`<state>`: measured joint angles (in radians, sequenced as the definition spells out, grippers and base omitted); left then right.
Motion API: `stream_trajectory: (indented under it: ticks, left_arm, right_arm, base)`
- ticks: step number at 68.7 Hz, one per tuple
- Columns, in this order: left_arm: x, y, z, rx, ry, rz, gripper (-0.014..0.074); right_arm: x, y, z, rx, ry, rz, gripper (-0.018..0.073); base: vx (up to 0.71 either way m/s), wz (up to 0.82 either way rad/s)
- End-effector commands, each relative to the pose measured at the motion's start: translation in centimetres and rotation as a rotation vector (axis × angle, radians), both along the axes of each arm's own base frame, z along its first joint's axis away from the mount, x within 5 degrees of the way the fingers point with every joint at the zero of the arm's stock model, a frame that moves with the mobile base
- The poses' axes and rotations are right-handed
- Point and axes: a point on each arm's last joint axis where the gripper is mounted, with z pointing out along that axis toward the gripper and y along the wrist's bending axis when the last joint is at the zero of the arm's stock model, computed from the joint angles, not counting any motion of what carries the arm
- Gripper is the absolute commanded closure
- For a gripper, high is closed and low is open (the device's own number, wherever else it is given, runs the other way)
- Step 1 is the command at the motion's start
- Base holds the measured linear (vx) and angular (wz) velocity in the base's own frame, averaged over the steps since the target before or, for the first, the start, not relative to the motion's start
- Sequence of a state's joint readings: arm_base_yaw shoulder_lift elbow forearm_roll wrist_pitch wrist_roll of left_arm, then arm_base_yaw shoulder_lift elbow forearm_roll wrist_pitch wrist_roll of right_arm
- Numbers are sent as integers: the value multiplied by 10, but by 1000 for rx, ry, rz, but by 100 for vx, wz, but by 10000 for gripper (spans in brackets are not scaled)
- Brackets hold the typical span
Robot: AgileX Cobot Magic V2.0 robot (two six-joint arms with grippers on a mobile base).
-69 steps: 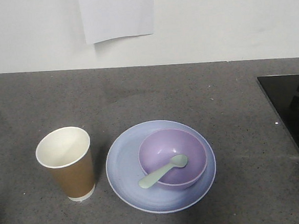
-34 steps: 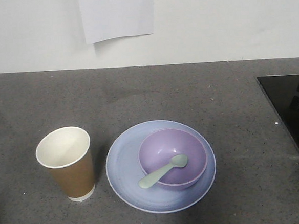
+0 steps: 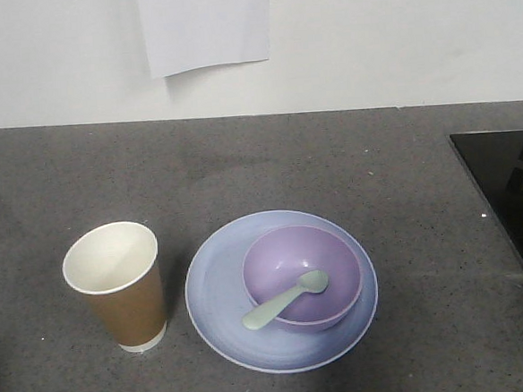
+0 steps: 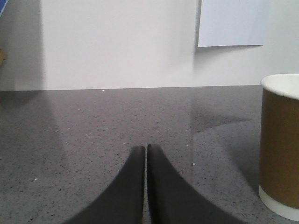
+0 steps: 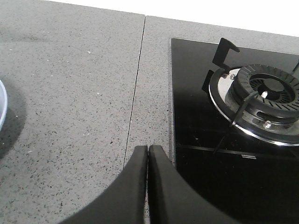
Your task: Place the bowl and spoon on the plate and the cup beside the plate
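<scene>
On the grey speckled tabletop (image 3: 330, 155), one round pale blue plastic plate (image 3: 217, 298) carries one lavender plastic bowl (image 3: 324, 259) with one mint-white spoon (image 3: 285, 300) leaning on its rim. One brown paper cup (image 3: 117, 285) stands upright just beside the plate. Left claw (image 4: 145, 154) and right claw (image 5: 148, 154) are both closed and empty.

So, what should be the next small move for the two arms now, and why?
Probably none beyond keeping both arms back. The lavender plastic bowl sits on the round pale blue plate, the mint-white spoon rests in the bowl, and the brown paper cup stands upright beside the plate. The left gripper and right gripper are shut, holding nothing.
</scene>
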<state>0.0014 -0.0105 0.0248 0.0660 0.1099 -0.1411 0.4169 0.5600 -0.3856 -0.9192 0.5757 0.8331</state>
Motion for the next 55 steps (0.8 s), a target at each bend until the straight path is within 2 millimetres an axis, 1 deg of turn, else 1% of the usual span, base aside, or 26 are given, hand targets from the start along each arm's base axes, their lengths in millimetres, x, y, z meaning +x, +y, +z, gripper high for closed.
stream_trajectory:
  ticks: [1, 21, 27, 35, 44, 47, 55]
  left_arm:
    - [1, 0, -4, -10, -37, -5, 603]
    - [1, 0, -4, -10, -37, -5, 603]
    - [1, 0, -4, -10, -37, -5, 603]
    - [1, 0, -4, -10, -37, -5, 603]
    - [1, 0, -4, -10, -37, -5, 603]
    - [1, 0, -4, -10, -37, -5, 603]
    - [1, 0, -4, -10, -37, -5, 603]
  right_arm:
    - [3, 2, 11, -23, -53, 26, 564]
    - [3, 2, 11, -23, -53, 27, 564]
    - [2, 2, 10, 5, -46, 25, 564]
    - [-7, 1, 5, 94, 21, 3, 564]
    - [-23, -6, -2, 66, 108, -5, 564]
    - [-26, -6, -5, 55, 105, 17, 564]
    - [-30, 0, -11, 45, -28, 142, 564]
  base:
    - [0, 0]
    - [0, 0]
    - [0, 0]
    - [0, 0]
    - [0, 0]
    - [0, 0]
    - [0, 0]
